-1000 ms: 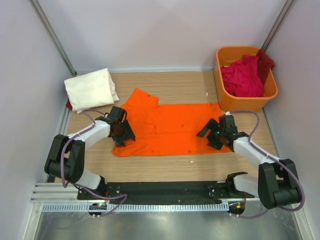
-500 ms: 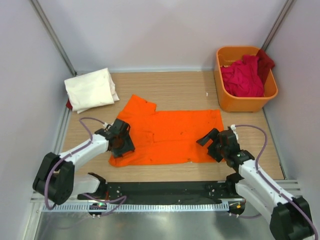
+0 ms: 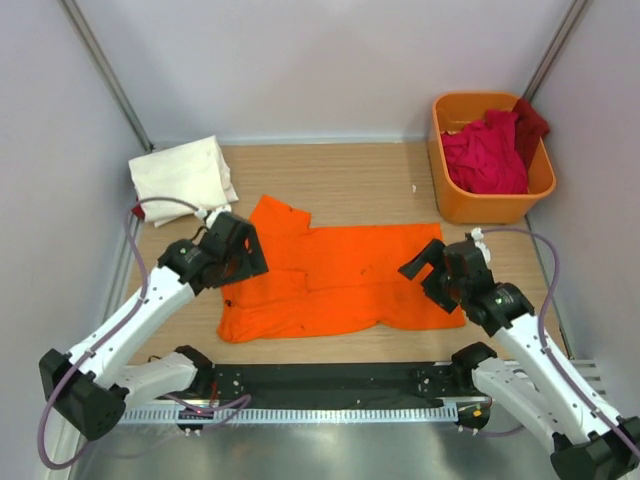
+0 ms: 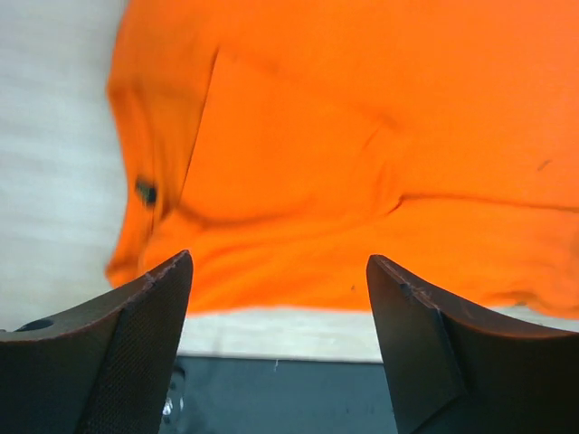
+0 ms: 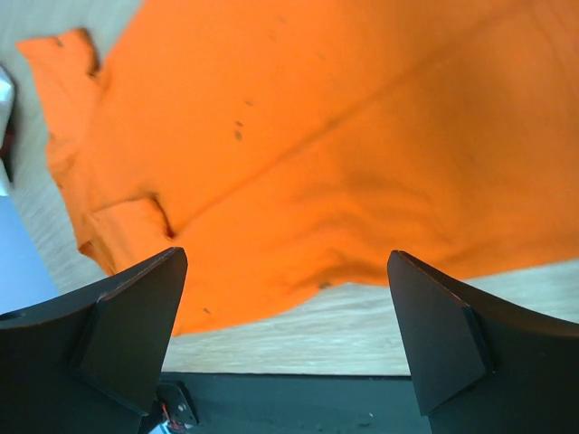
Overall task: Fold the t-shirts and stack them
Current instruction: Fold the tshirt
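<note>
The bright orange t-shirt (image 3: pixel 340 278) lies spread flat on the wooden table, one sleeve pointing to the far left. It fills the left wrist view (image 4: pixel 362 136) and the right wrist view (image 5: pixel 298 154). My left gripper (image 3: pixel 238 252) hovers open and empty over the shirt's left side (image 4: pixel 279 260). My right gripper (image 3: pixel 433 268) hovers open and empty over its right edge (image 5: pixel 285 256). The cream-white t-shirt (image 3: pixel 182 178) lies folded at the far left. Crimson and dark red t-shirts (image 3: pixel 487 155) are heaped in the tub.
The rigid orange plastic tub (image 3: pixel 441 165) stands at the far right corner. A dark red bit of cloth (image 3: pixel 137 209) peeks from under the cream-white shirt. The black base rail (image 3: pixel 330 382) runs along the near edge, just below the orange shirt's hem.
The orange shirt has slid toward the near edge. Both grippers have lifted off its left and right sides and now hang above it, open.
</note>
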Motion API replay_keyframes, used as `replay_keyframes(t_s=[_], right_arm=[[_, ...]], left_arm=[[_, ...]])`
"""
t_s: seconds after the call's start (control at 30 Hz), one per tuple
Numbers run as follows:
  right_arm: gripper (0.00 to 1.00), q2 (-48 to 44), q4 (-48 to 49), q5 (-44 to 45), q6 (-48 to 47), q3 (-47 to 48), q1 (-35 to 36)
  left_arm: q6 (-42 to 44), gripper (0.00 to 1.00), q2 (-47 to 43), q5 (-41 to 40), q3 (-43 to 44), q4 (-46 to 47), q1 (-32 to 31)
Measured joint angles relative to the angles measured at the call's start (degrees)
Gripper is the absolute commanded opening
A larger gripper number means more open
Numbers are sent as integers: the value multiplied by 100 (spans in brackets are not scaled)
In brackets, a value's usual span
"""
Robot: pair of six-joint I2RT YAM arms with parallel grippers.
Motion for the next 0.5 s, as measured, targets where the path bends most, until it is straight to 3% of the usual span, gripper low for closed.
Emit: replay_keyframes(t_s=[0.1,0.23,0.37,0.5], right_arm=[[100,601,96,177,-481,719,0],[100,1248,160,286,-1029,1401,0],[100,1453,151,223,-1316,1725,0],[100,1292,26,68,-1447,1714,0]], left_arm=[[627,81,579,-79,772,350,302],[1241,79,1735,234,1508,1161,1233],[1683,77,3423,894,2483,1829,2096],[2046,71,5171,1655,3934,2177,2446]])
